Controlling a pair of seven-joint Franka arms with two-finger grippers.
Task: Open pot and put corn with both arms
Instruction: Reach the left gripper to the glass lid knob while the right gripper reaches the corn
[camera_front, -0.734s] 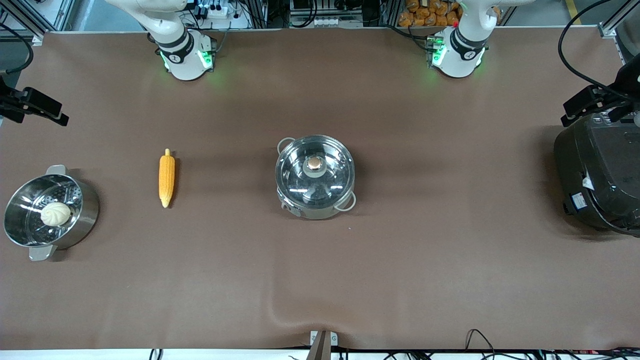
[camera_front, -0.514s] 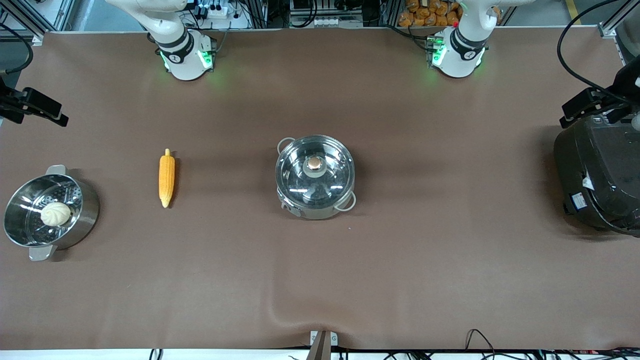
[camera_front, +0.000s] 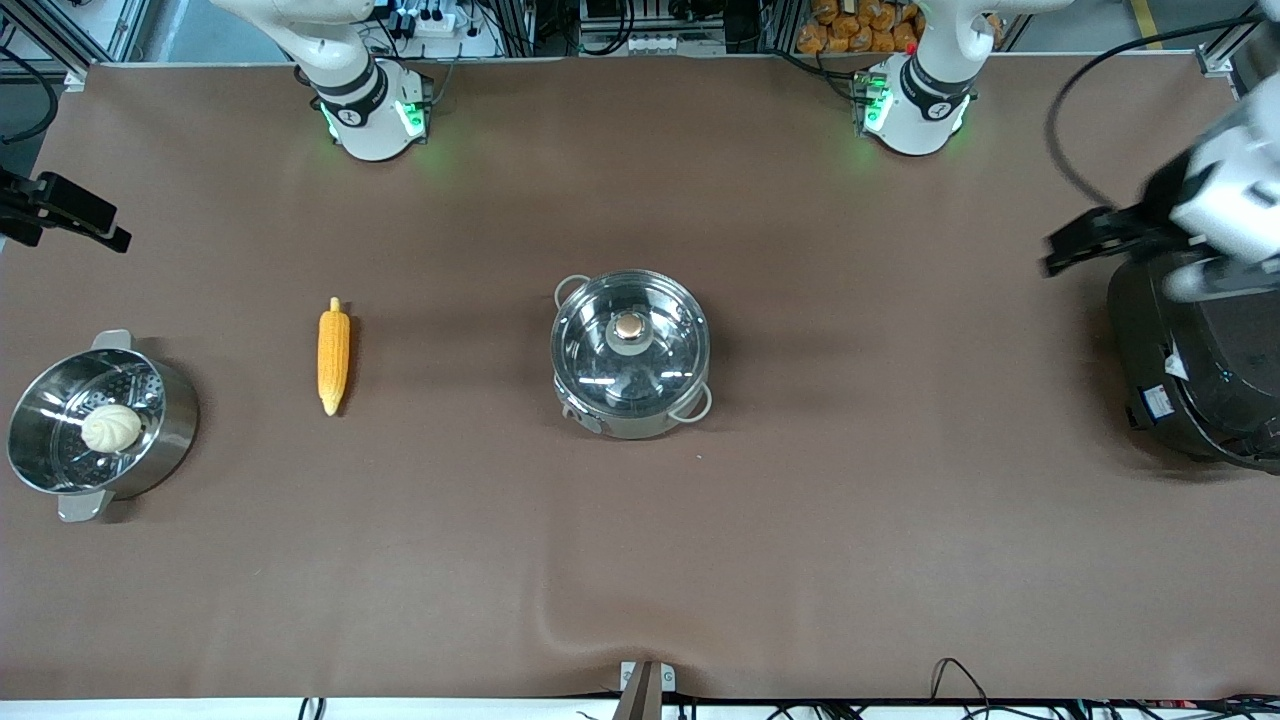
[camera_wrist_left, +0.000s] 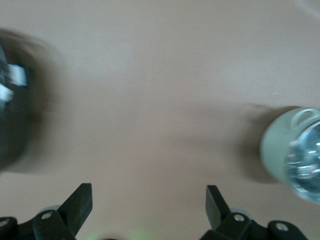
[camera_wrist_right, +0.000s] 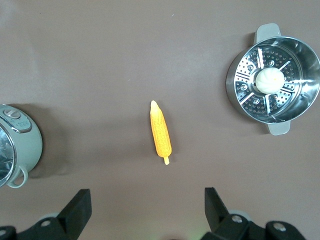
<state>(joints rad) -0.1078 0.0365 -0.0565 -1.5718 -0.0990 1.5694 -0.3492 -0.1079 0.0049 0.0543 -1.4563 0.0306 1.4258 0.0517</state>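
The steel pot (camera_front: 630, 352) with wire loop handles stands mid-table, its glass lid (camera_front: 600, 375) on, with a copper knob (camera_front: 629, 326). The yellow-orange corn (camera_front: 333, 355) lies on the table between the pot and the right arm's end. My left gripper (camera_front: 1075, 245) is up in the air beside the black cooker; it is open and empty in the left wrist view (camera_wrist_left: 148, 200), where the pot (camera_wrist_left: 280, 150) also shows. My right gripper (camera_front: 105, 228) hangs over the table's edge at the right arm's end. It is open and empty (camera_wrist_right: 146, 202), with the corn (camera_wrist_right: 161, 132) below it.
A steel steamer pot (camera_front: 170, 410) with flat tab handles holds a whitish bun (camera_front: 111, 427) at the right arm's end; it also shows in the right wrist view (camera_wrist_right: 235, 85). A large black cooker (camera_front: 1195, 370) stands at the left arm's end.
My left gripper has swung from over the cooker toward the middle of the table, and is blurred by motion. My right gripper has shifted only slightly. Pot and corn are unmoved.
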